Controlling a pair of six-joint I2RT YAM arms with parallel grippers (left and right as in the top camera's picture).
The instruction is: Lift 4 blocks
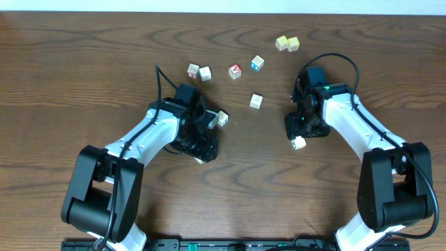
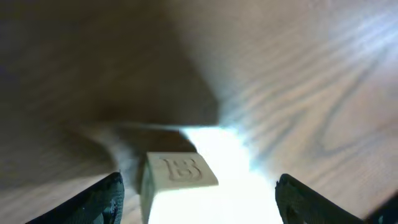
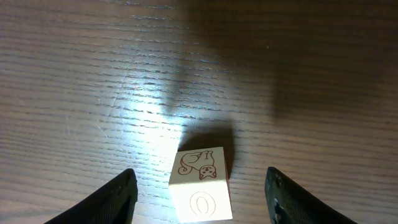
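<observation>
At least five pale cream blocks lie on the table. One block (image 1: 222, 118) (image 2: 180, 171), with a letter B on top, sits between the open jaws of my left gripper (image 1: 213, 135) (image 2: 199, 190), nearer the left finger and untouched. Another block (image 1: 299, 143) (image 3: 200, 186), marked with a cat and an O, rests on the wood between the open jaws of my right gripper (image 1: 302, 137) (image 3: 200, 180), with gaps on both sides. A third block (image 1: 256, 101) lies in the middle. A fourth block (image 1: 205, 72) lies further back on the left.
A cube with red markings (image 1: 193, 70) touches the far-left cream block. A red-faced cube (image 1: 235, 70) and a blue-faced cube (image 1: 257, 63) sit at the back centre. Two yellowish cubes (image 1: 287, 44) lie side by side at the back right.
</observation>
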